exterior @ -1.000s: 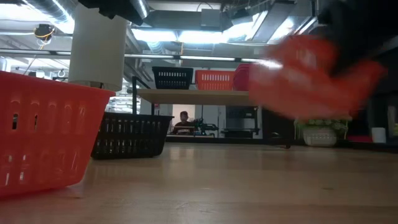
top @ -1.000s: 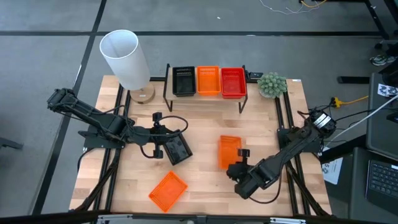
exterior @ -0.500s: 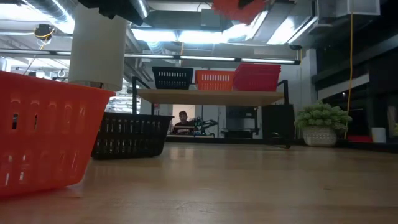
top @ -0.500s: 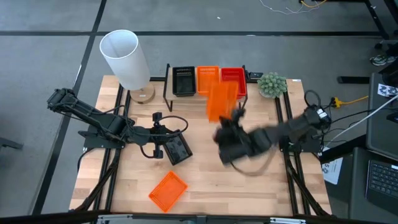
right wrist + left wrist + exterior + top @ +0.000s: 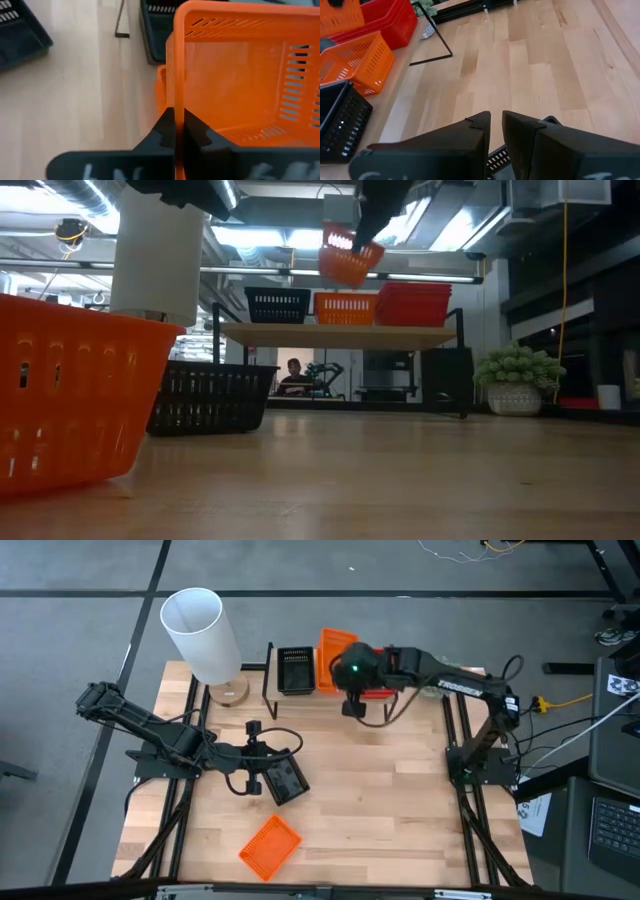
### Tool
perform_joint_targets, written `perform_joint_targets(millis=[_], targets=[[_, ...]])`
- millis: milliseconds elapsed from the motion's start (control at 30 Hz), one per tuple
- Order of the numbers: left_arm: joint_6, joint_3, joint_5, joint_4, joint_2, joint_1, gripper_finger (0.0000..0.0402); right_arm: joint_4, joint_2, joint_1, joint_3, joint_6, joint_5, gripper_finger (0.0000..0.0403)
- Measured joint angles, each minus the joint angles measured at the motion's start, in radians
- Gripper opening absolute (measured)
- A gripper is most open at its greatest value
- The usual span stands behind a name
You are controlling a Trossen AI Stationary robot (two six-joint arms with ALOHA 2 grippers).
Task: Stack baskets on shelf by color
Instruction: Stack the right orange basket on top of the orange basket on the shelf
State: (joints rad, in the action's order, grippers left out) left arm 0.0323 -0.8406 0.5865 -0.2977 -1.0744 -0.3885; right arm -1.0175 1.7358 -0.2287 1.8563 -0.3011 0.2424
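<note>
On the shelf [image 5: 300,334] at the table's far edge stand a black basket [image 5: 296,670], an orange basket [image 5: 345,308] and a red stack [image 5: 415,303]. My right gripper [image 5: 345,658] is shut on another orange basket [image 5: 335,640], which hangs over the shelf's orange one. At mid-left my left gripper [image 5: 262,776] is empty, nearly shut, well above a black basket [image 5: 286,780] that sits on the tabletop. A third orange basket [image 5: 270,845] rests on its bottom near the front edge. My left gripper holds nothing and hovers above the black basket, coming from the table's left and slanting down. The basket's bottom [image 5: 210,430] sits on the table. My right gripper pinches one side wall [image 5: 175,95] of the orange basket, one finger inside and one outside, coming from the near right and slanting down. The basket [image 5: 345,260] hangs tilted, clear above the shelf's baskets.
A tall white cylinder [image 5: 203,632] on a wooden base stands at the far left, beside the shelf. A small potted plant [image 5: 515,380] stands right of the shelf. Bare tabletop [image 5: 400,800] lies across the middle and right.
My right gripper has swung from the table's near right up and toward the far edge, carrying the orange basket from low over the table to above the shelf's orange basket. It has stayed shut on it.
</note>
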Motion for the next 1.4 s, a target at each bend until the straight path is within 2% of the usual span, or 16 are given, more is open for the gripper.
perform_joint_targets(millis=[233,700,1400], targets=[[-0.004,0.0,0.0,0.0,0.0,0.0,0.0041,0.006,0.042,-0.048,-0.011,-0.104,-0.031,0.0],[-0.026,0.0,0.0,-0.001,-0.001,0.0,0.0041,-0.013,0.087,-0.071,-0.011,-0.098,-0.028,0.0004],[-0.029,0.0,0.0,-0.001,-0.001,0.0,0.0041,-0.013,0.089,-0.06,-0.008,-0.04,0.01,0.0107]])
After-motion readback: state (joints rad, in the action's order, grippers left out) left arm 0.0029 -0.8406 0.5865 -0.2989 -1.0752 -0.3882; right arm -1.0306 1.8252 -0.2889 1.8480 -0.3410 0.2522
